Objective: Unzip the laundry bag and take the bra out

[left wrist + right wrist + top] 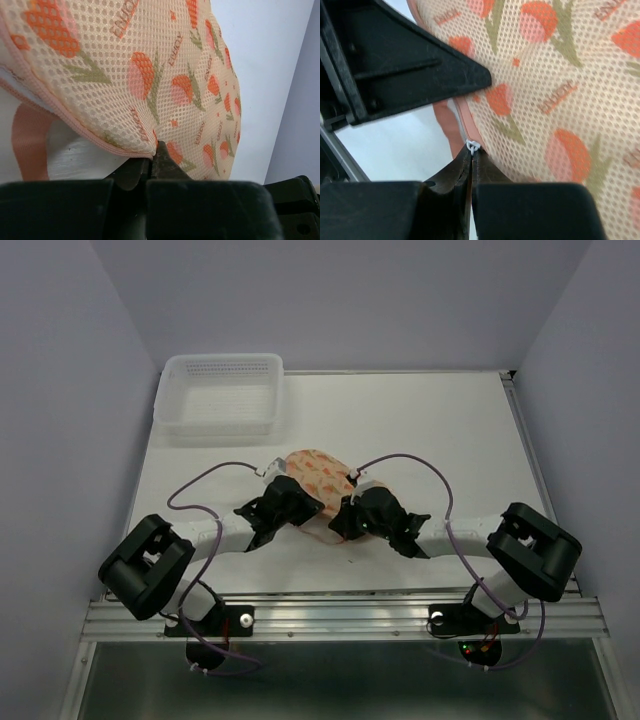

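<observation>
Peach mesh, the laundry bag (pixel 318 472) lies mid-surface (pixel 430 430), at five o'clock from the basket (pixel 222 362). Left jaws pinch its pink edge trim (pixel 100 142), likely to anchor it. Right jaws clamp the zipper pull (pixel 472 145), placed to draw it open. The bra is unseen, presumably inside.

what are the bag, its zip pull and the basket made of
Bag: soft mesh fabric, probably synthetic, matte; fine holes show all over under the print.
Zip pull: small, white, slight sheen; painted metal or plastic, cannot tell.
Basket: white plastic, likely rigid, faintly translucent; slotted walls.
</observation>
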You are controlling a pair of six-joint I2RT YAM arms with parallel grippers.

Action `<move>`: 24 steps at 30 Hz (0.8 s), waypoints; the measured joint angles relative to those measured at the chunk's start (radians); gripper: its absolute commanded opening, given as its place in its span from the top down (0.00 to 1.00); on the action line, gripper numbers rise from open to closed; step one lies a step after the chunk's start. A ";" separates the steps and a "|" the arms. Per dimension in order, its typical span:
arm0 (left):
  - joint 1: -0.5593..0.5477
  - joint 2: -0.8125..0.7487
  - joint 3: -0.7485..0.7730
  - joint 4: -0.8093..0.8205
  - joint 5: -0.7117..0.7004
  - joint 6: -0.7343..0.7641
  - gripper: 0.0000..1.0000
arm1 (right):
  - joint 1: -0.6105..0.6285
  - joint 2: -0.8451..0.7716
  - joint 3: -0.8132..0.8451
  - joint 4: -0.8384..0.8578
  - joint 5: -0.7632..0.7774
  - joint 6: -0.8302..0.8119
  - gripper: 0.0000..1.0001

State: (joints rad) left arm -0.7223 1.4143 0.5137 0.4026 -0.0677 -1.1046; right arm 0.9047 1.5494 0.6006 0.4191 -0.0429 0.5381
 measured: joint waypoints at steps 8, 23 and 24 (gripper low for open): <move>0.125 -0.023 0.063 -0.065 0.030 0.103 1.00 | 0.000 -0.219 -0.127 -0.069 0.066 -0.018 0.99; 0.163 0.205 0.357 -0.142 0.140 0.317 0.06 | 0.000 -0.283 -0.160 -0.146 -0.001 -0.045 0.99; 0.164 0.198 0.357 -0.145 0.140 0.319 0.05 | 0.000 -0.259 -0.148 -0.146 -0.014 -0.045 0.99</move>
State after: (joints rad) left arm -0.5587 1.6127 0.8707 0.2577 0.0719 -0.7853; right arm 0.9047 1.2907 0.4530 0.2729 -0.0570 0.4931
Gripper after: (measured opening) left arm 0.886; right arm 0.025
